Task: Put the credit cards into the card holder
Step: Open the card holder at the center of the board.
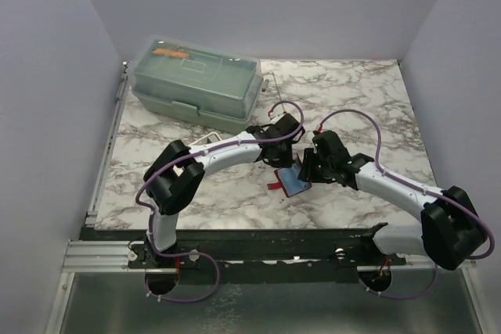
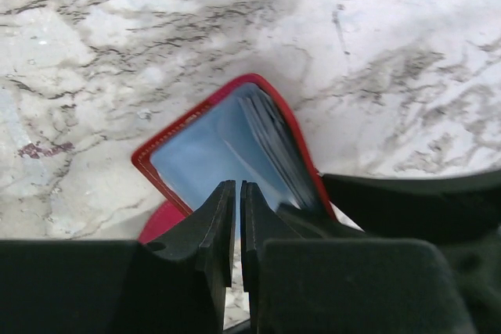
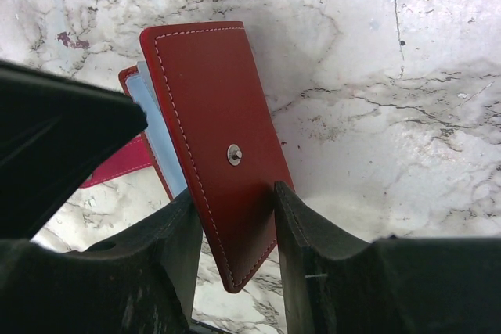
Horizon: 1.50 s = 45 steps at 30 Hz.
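**Most cards look filed, one blue face still at the mouth**

Working mid-table, both arms nose to nose over the holder [image 1: 291, 184]. Clamping its red cover with the right gripper [image 3: 235, 197], a finger on each long edge and the snap stud showing just above. Propping it open that way, by the look of it.

Switching to the left wrist view: closing the left gripper [image 2: 237, 189] down to a hairline slit, tips right at the near edge of the cards [image 2: 211, 150]. Cannot tell whether a card edge is pinched in that slit.

Spotting fanned edges tucked against the right-hand red wall, probably cards already seated. Seeing one broad blue face flat inside the red rim, possibly not fully home. Finding no loose card on the table [image 1: 352, 99] from above.

Calling it late in the job. Left to do, at a guess: nudge that blue face home, let go, fold the cover shut.
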### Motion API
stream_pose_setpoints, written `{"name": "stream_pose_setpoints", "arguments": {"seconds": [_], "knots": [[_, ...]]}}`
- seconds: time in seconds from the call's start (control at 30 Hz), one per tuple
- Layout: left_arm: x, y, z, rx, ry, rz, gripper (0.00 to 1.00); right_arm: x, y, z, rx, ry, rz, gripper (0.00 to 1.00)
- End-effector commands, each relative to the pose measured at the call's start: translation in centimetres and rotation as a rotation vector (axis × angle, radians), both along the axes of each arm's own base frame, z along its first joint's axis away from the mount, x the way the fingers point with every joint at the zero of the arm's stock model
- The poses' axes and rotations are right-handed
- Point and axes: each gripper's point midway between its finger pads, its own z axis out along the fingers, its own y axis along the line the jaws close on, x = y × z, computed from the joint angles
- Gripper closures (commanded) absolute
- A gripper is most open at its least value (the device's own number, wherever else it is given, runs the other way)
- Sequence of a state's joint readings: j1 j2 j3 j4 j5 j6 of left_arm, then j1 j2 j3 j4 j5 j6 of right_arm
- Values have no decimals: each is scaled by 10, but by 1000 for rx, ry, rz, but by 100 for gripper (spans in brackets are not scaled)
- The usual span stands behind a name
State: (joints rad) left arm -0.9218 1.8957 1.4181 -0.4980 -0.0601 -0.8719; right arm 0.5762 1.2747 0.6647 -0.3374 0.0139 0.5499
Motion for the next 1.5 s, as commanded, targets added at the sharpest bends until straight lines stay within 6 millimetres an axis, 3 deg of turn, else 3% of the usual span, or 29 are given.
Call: {"name": "stream_pose_setpoints", "arguments": {"seconds": [0.0,0.2,0.43,0.77,1.0,1.37,1.47], "knots": [[8,-10,-3,-32,10,5,87,-2,-2,0,4,-5,-12,58],[12,-14,-13,-46,5,13,88,-3,-2,1,2,0,-15,57],[13,-16,-25,-58,28,21,88,-4,-6,7,-6,-5,-32,46],[10,2,15,-95,-33,14,80,-4,-7,3,-18,4,-30,42],[2,-15,10,-143,34,-35,80,-6,-10,14,-21,1,-40,35],[2,-18,8,-145,35,-52,80,-4,-14,19,-36,-14,-51,35],[1,-17,3,-138,42,-52,80,-3,-14,20,-40,-16,-49,30]]}}
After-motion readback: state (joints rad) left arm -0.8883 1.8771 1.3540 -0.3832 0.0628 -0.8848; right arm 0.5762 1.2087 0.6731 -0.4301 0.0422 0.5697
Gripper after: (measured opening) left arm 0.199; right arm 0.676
